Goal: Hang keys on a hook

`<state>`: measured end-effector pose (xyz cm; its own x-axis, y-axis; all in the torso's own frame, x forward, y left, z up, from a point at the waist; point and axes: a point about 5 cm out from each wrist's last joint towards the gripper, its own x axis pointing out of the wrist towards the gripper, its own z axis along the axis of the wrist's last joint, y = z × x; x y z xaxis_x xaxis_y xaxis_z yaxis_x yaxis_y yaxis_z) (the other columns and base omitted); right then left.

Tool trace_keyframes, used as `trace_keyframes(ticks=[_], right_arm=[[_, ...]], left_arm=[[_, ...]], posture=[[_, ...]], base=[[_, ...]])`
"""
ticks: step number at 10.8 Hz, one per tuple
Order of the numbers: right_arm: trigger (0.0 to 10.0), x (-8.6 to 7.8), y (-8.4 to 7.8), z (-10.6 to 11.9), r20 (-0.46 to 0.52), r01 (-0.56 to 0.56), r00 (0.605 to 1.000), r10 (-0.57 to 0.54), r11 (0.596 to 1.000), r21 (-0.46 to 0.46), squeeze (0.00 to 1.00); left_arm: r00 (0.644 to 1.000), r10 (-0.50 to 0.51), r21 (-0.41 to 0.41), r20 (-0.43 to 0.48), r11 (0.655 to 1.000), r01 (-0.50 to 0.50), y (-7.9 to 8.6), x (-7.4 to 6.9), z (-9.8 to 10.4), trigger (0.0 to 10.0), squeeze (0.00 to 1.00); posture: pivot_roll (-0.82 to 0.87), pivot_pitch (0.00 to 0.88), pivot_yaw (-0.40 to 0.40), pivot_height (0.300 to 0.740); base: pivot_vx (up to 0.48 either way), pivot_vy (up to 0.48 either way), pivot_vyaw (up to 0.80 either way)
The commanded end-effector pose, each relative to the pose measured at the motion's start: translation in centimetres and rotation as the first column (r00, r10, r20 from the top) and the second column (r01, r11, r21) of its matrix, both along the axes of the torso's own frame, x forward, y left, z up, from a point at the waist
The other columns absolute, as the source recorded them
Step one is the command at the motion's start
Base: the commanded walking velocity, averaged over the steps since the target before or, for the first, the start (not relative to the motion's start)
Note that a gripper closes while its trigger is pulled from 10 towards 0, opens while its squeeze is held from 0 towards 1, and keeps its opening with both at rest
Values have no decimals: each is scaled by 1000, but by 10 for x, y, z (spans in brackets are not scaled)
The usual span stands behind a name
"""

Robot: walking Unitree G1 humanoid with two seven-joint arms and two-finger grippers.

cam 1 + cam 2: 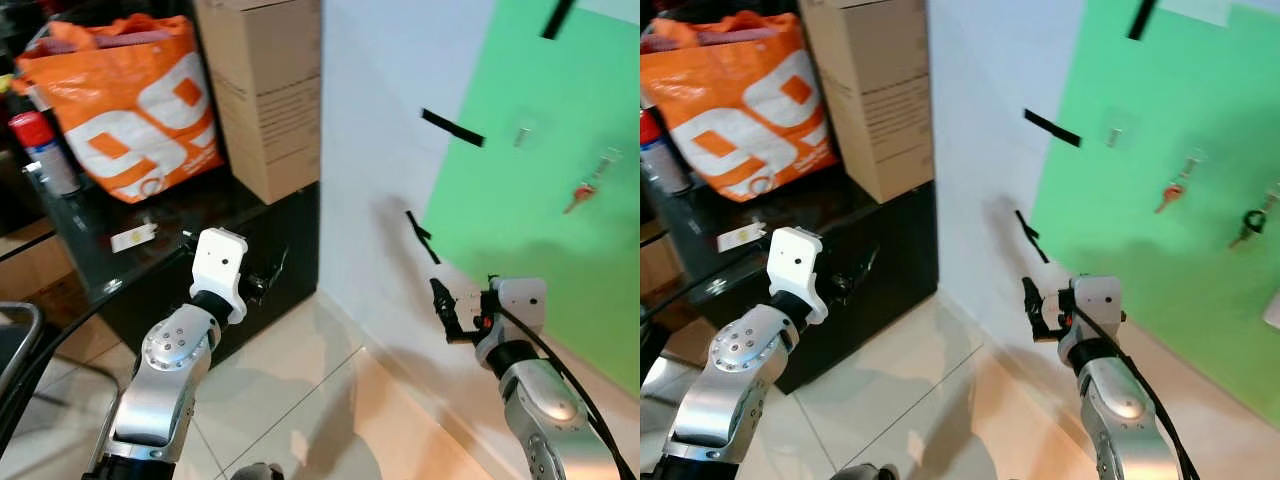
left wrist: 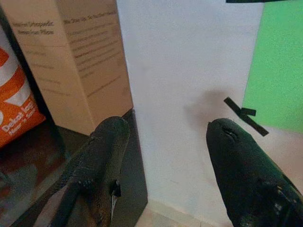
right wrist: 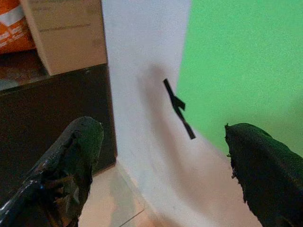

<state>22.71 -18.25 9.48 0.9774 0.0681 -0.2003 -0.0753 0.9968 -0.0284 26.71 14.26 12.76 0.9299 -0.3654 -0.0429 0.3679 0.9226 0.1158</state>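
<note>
Right eye view — right gripper (image 1: pixel 1032 308) open, empty | left gripper (image 1: pixel 262 278) spread, empty | keys (image 1: pixel 1171 191) on hook (image 1: pixel 1191 160), above-right | risk: snagging — knocking keys off

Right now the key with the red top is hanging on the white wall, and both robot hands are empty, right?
Not quite. The red-topped key hangs on the green board, not the white wall, as the right eye view shows. The left gripper and right gripper are indeed empty.
</note>
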Motion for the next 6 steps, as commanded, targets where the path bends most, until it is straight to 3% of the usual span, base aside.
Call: trace_keyframes(ticks=[1,3,5,6], right_arm=[[10000,1,1,-2,-9,-9,1000,9,1000,-6,1000],[10000,6,5,1,25,-50,998,51,999,-21,1000],[10000,7,10,3,46,-108,993,110,993,-38,1000],[10000,9,11,4,47,-127,990,129,991,-45,1000]], left_arm=[[1000,13,11,9,1000,-13,1,-1,0,10000,0],[999,33,3,7,999,-33,4,-3,-1,10000,0],[999,41,-1,3,999,-41,5,-5,-2,10000,0],[999,47,-1,1,999,-47,7,-6,-2,10000,0]], posture=[[-105,0,6,740],[-99,0,-5,740],[-94,0,-10,740],[-87,0,-19,740]], base=[[0,0,656],[120,0,559],[274,0,0],[337,0,563]])
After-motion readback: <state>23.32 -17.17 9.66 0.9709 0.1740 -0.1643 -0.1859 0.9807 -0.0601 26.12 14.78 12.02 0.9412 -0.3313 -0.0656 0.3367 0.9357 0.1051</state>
